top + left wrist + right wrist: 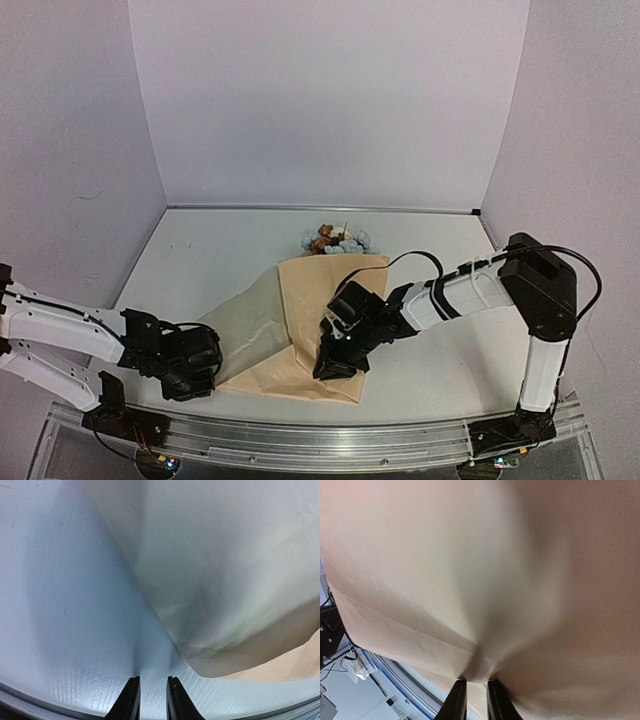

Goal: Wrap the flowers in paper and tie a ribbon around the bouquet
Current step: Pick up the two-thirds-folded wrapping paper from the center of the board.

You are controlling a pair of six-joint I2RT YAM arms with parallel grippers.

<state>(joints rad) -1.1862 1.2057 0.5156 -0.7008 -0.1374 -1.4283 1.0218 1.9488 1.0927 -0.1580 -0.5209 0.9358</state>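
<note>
Right gripper [476, 700]: jaws narrow, pinched on a raised fold of the paper [470, 580]. The crease runs straight into the gap between the tips. In the top view it sits at about 6 o'clock on the sheet, near the front edge, with the arm reaching in from 3 o'clock.

Left gripper [152, 700]: jaws a narrow slit apart and holding nothing, with bare table [60, 605] showing between the fingers [131, 700]. The paper edge is just ahead, toward 1 o'clock in the wrist view, and the tips don't touch it. From above, the gripper sits at 8 o'clock off the sheet, low over the table.

The paper lies mid-table and is tan and folded over. The right part lies flat and the left part slopes down toward the left gripper. That left part looks pale grey-white, probably the sheet's other face, but the lighting makes that uncertain.

Flowers [335, 240]: blue and brown-orange heads stick out at the paper's 12 o'clock edge, and the stems are hidden under the sheet.

A metal rail [300, 440] runs along the table's near edge at 6 o'clock.
</note>
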